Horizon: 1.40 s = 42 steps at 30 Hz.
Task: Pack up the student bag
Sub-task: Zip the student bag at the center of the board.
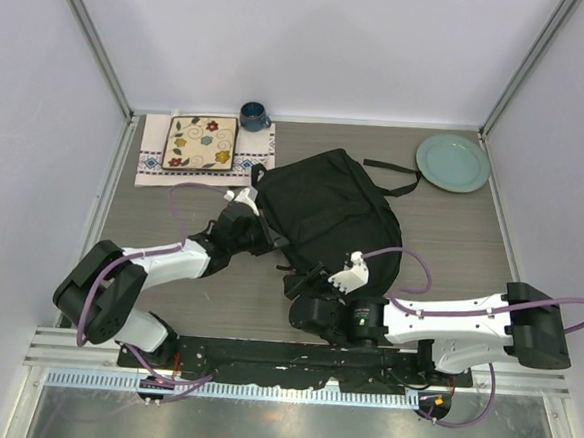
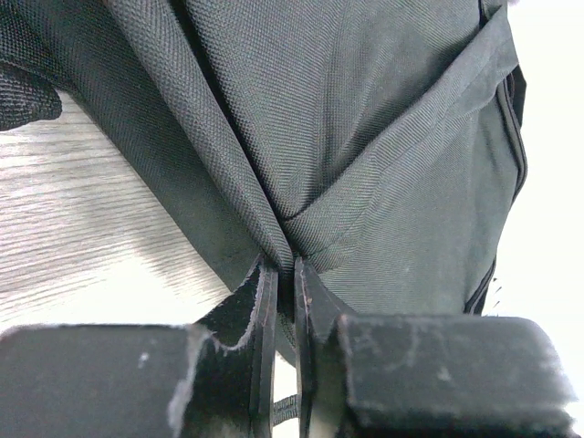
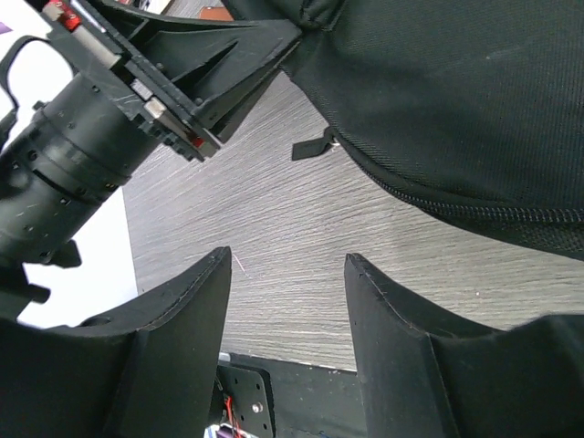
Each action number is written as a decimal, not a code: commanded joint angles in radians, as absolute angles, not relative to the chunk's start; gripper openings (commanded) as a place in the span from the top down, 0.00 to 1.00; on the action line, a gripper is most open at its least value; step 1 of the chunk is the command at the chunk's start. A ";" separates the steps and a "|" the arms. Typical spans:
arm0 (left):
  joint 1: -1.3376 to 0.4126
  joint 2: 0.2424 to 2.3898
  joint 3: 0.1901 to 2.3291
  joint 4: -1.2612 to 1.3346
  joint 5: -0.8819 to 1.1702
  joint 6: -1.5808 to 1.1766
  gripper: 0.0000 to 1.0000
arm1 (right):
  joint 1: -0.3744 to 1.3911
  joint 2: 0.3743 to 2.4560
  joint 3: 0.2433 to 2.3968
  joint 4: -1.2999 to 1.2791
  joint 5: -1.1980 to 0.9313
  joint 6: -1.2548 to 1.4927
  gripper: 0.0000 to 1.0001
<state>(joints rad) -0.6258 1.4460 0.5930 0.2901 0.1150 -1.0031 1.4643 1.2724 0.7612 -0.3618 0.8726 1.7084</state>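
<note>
Top external: left arm extends from lower left, left gripper (image 1: 261, 237) clamped on bag (image 1: 333, 207) fabric; right arm folds leftward along bottom, right gripper (image 1: 306, 280) spread, empty, beside bag.

Left gripper (image 2: 285, 274), jaws nearly together, pinching a fold of the student bag (image 2: 365, 137). Its black woven fabric fills most of the view. Grey wood-grain table (image 2: 82, 219) at left, dark seam (image 2: 511, 123) near right edge.

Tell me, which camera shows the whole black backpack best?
The top external view: only there is the whole backpack visible, outline and all. The left wrist view shows just a fold of its fabric pinched in the left gripper. The right wrist view shows only its zippered edge.
</note>
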 commanded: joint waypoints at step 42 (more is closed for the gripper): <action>-0.620 1.332 0.765 0.049 0.255 -0.701 1.00 | 1.298 1.571 0.813 -0.190 0.985 1.997 0.51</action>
